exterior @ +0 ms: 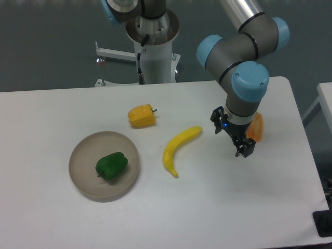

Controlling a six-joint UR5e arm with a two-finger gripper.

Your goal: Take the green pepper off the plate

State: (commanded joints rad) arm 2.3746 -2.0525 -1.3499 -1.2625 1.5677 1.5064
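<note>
The green pepper (111, 165) lies on its side just right of centre on the plate (83, 176), stem toward eight o'clock. The gripper (244, 150) hangs well apart at three o'clock, beyond the banana (179, 149) — its jaws are spread open. A good approach crosses above the banana, then descends straight over the pepper's lumpy middle. An orange object (256, 127) sits behind the wrist; a yellow-orange pepper (141, 116) lies at one o'clock. The white table (218, 207) fronts a grey floor.

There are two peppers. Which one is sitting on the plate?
The green pepper is the one on the plate. The yellow-orange pepper sits on the bare table instead, further back, beside the banana.
</note>
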